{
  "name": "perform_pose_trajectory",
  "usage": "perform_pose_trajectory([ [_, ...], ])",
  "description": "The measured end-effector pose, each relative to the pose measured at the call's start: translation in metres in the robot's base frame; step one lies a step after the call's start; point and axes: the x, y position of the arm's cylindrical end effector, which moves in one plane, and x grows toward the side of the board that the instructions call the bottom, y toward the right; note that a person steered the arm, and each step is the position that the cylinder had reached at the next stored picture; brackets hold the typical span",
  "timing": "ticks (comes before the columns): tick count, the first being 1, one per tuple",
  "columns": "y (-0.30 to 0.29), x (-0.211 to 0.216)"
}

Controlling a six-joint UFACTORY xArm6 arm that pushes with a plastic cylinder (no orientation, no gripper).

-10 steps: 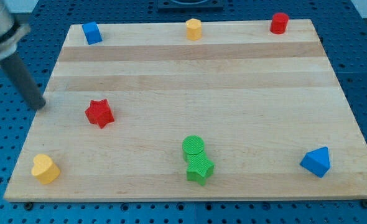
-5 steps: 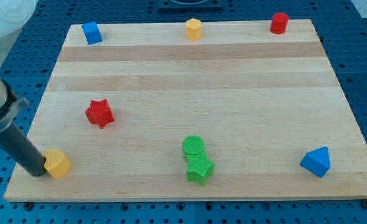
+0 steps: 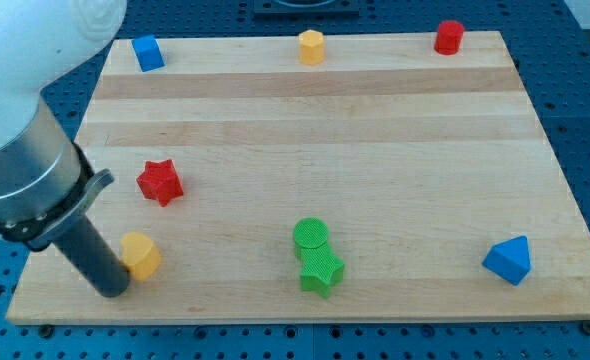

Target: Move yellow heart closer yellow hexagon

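Note:
The yellow heart [image 3: 141,254] lies on the wooden board [image 3: 305,130] near the view's bottom left. My tip [image 3: 112,291] touches its lower left side. The yellow hexagon [image 3: 311,46] sits at the view's top edge, centre, far from the heart. The dark rod rises from my tip up to the left into the grey arm body.
A red star [image 3: 160,182] lies just above the heart. A green cylinder [image 3: 310,236] and green star [image 3: 321,271] touch at the bottom centre. A blue block [image 3: 148,52] is top left, a red cylinder [image 3: 449,37] top right, a blue block [image 3: 507,260] bottom right.
My tip came down the left side, met the yellow heart and pushed it to the right along the bottom. The other blocks have not moved.

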Motion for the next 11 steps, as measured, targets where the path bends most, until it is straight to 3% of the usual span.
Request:
perform_pose_trajectory([
  [3, 0.051, -0.056],
  [4, 0.037, -0.043],
  [6, 0.08, -0.035],
  [9, 0.114, -0.118],
  [11, 0.16, -0.152],
])
